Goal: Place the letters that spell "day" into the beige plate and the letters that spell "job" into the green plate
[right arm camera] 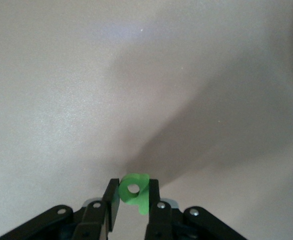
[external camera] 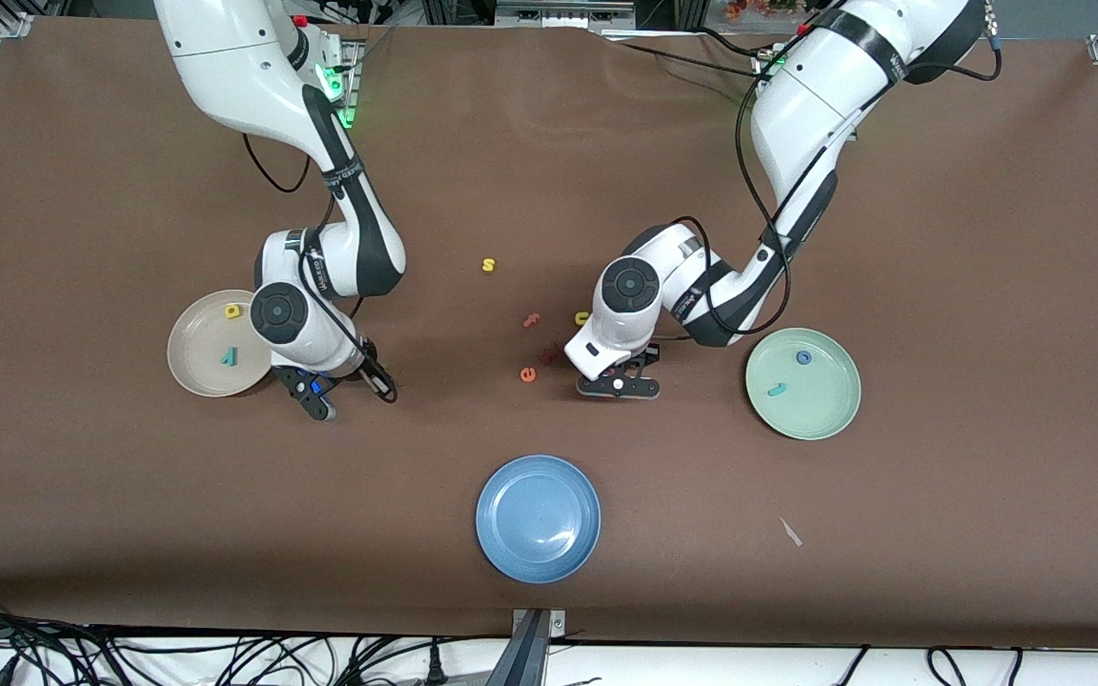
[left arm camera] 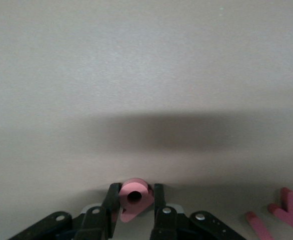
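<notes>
My left gripper (external camera: 618,381) is low at the table among the loose letters, its fingers (left arm camera: 113,197) pressed on both sides of the salmon b (left arm camera: 142,202). My right gripper (external camera: 335,381) hangs over the table just beside the beige plate (external camera: 189,367), shut on the bright green d (right arm camera: 142,200). In the beige plate lie the yellow a (external camera: 233,311) and the teal y (external camera: 228,357). The green plate (external camera: 835,410), toward the left arm's end, holds the blue o (external camera: 803,357) and the teal j (external camera: 777,389).
Loose letters lie mid-table: a yellow s (external camera: 488,265), a salmon f (external camera: 532,320), a yellow u (external camera: 582,317) and an orange e (external camera: 528,374). A blue plate (external camera: 538,517) sits nearer the front camera. Pink letter shapes (left arm camera: 286,207) lie close to the left gripper.
</notes>
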Controlling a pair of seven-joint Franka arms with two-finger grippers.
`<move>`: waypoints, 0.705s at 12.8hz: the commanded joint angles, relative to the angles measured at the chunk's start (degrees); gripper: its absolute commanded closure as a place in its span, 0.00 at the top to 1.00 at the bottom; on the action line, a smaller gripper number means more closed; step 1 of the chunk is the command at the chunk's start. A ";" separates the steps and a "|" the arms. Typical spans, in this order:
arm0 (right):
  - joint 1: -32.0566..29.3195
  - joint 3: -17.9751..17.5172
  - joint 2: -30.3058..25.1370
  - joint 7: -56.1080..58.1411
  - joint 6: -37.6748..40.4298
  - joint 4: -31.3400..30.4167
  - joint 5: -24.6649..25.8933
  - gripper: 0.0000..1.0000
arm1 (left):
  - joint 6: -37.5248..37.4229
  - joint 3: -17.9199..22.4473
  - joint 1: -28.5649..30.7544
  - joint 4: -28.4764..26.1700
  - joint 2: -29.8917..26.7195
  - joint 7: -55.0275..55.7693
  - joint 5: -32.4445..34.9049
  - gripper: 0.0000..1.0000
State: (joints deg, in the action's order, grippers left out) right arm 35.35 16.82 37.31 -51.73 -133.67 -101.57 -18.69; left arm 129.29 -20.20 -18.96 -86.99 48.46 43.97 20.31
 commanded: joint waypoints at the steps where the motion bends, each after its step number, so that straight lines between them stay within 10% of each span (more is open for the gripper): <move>1: -1.42 1.80 -0.31 10.11 6.04 2.51 -0.12 0.26 | -5.87 0.34 0.24 0.24 -3.36 0.77 1.67 0.18; 9: -1.34 13.93 -2.15 39.31 16.05 0.58 -0.03 0.26 | -20.73 0.34 6.82 0.24 -10.83 -18.26 1.84 0.08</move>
State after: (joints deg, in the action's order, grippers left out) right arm 33.63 28.92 37.21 -16.72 -120.43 -99.93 -18.67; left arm 111.09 -19.56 -14.33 -85.65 40.25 32.80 20.83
